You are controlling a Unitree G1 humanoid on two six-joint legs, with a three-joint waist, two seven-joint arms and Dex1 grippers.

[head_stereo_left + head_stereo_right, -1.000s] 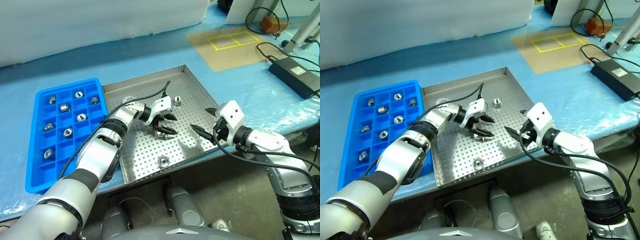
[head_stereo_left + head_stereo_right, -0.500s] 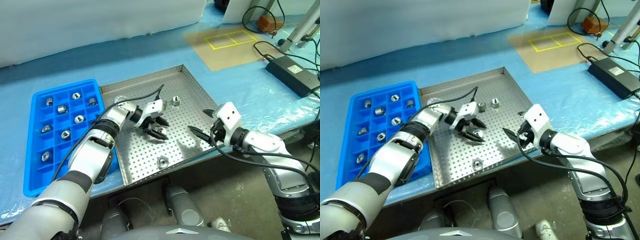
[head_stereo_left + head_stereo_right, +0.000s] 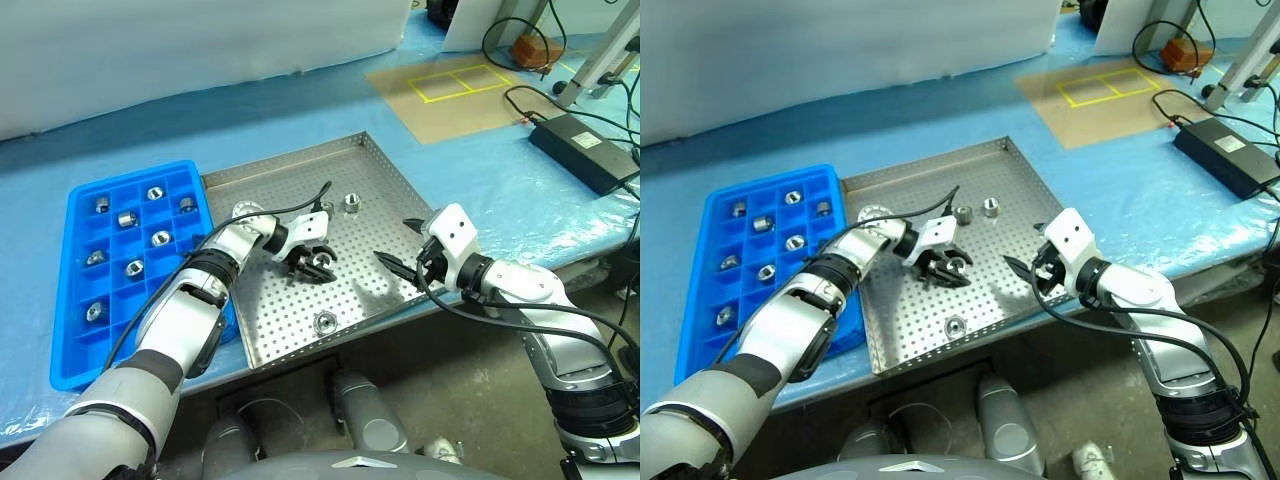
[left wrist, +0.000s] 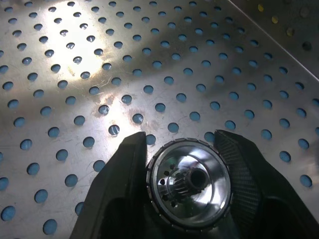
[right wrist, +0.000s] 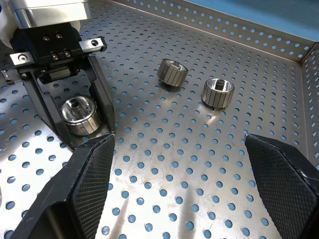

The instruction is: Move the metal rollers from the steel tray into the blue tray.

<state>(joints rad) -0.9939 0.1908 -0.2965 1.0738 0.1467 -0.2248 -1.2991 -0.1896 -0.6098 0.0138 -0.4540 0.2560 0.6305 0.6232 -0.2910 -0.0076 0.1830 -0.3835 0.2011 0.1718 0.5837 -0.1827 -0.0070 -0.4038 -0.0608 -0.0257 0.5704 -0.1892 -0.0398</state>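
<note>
The steel tray (image 3: 285,325) lies mid-table, and the blue tray (image 3: 62,365) to its left holds several metal rollers in its cells. My left gripper (image 3: 314,266) is low over the steel tray's middle, shut on a metal roller (image 4: 188,189) that rests on the perforated floor between both fingers. From the right wrist, the same roller (image 5: 79,115) shows in those fingers. Two rollers (image 5: 172,71) (image 5: 218,92) lie farther back. Another roller (image 3: 324,322) sits near the tray's front rim. My right gripper (image 3: 394,242) hovers open over the tray's right edge, holding nothing.
A black power brick (image 3: 585,150) with cables lies at the far right. A tan board with yellow tape squares (image 3: 455,85) sits behind the steel tray. The table's front edge runs just past the tray's front rim.
My left gripper has sunk a little toward the tray floor and shut on the roller; earlier its fingers stood apart. The right arm has kept still.
</note>
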